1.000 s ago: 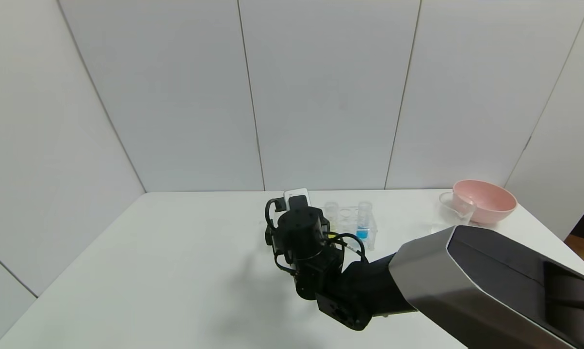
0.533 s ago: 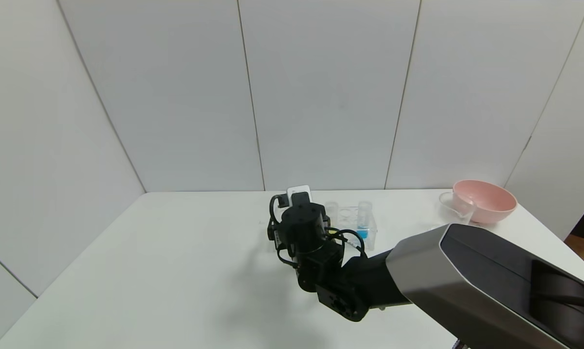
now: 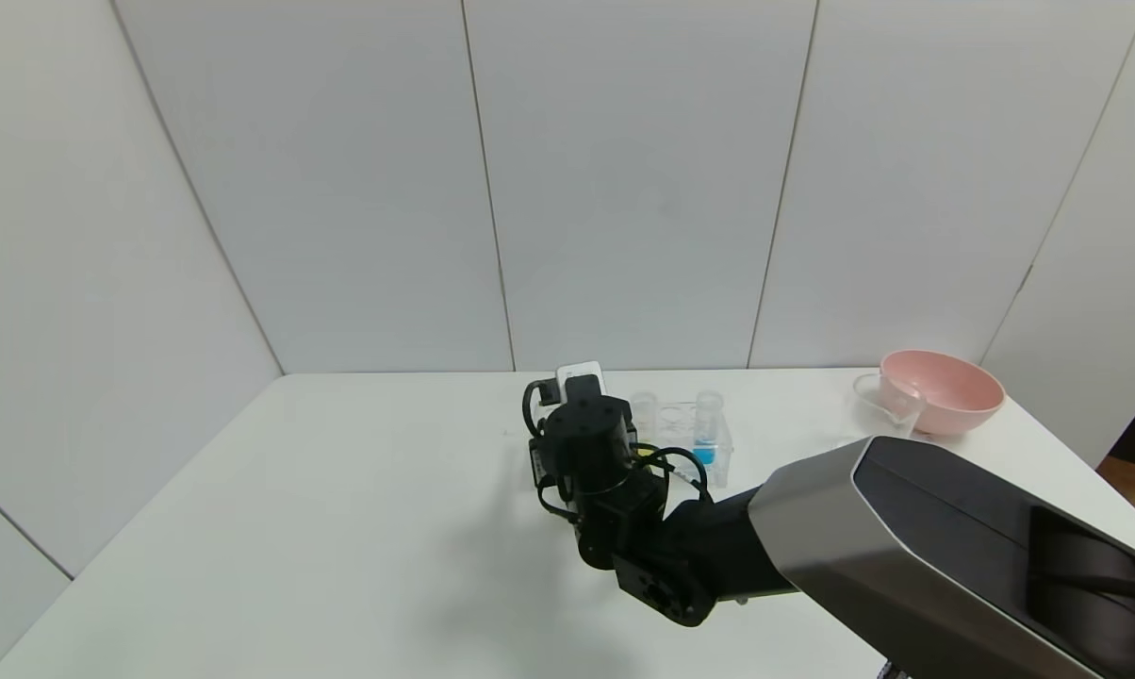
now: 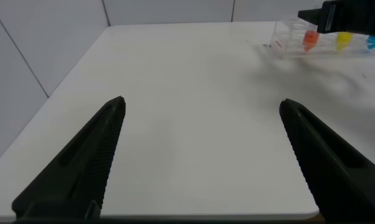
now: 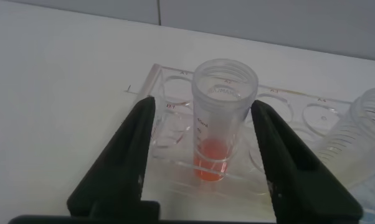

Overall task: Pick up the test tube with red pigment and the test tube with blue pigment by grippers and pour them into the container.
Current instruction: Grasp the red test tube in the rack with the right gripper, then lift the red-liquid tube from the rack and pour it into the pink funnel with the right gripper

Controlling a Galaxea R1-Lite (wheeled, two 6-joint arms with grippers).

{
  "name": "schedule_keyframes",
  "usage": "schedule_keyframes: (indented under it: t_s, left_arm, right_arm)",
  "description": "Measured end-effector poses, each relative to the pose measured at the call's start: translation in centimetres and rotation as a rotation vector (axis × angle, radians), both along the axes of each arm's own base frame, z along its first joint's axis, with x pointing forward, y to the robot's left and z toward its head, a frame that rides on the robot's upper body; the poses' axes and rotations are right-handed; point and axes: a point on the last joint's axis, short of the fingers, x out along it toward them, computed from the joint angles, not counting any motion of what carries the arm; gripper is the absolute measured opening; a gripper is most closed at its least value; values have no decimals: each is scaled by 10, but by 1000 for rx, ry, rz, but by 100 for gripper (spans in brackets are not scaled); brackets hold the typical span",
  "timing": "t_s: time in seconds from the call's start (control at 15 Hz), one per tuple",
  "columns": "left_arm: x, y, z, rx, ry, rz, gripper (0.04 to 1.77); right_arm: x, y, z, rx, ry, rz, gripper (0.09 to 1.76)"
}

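The test tube with red pigment (image 5: pixel 222 124) stands upright in a clear tube rack (image 5: pixel 175 134). My right gripper (image 5: pixel 203 104) is open, with one finger on each side of the tube and a gap on both sides. In the head view my right wrist (image 3: pixel 588 443) hides that tube. The test tube with blue pigment (image 3: pixel 706 443) stands at the rack's right end. The container (image 3: pixel 883 404), a clear beaker, stands at the far right. My left gripper (image 4: pixel 201 104) is open and empty, high over bare table, far from the rack (image 4: pixel 293 38).
A pink bowl (image 3: pixel 945 391) stands just behind the beaker. A tube with yellow liquid (image 4: pixel 343 40) sits in the rack between the red tube (image 4: pixel 309 40) and the blue one (image 4: pixel 374 42). The white table (image 3: pixel 341 490) ends at grey wall panels.
My right wrist has moved slightly forward and right toward the rack, mostly in the first half second. The tubes, beaker and bowl have not moved.
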Motion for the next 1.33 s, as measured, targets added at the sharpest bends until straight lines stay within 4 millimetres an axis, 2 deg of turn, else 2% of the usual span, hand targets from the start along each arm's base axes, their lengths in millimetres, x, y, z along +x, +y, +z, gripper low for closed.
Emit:
schedule_keyframes:
  t_s: [0.2, 0.27, 0.87, 1.33]
  left_arm:
    - [0, 0, 0, 0, 0, 0, 176]
    - [0, 0, 0, 0, 0, 0, 176]
    - [0, 0, 0, 0, 0, 0, 176]
    - [0, 0, 0, 0, 0, 0, 176]
  right_arm:
    - [0, -1, 1, -1, 1, -2, 79]
    - [0, -1, 1, -2, 1, -6, 51]
    - [-1, 0, 7, 9, -9, -1, 50]
    - [-13, -1, 46, 38, -40, 20, 50]
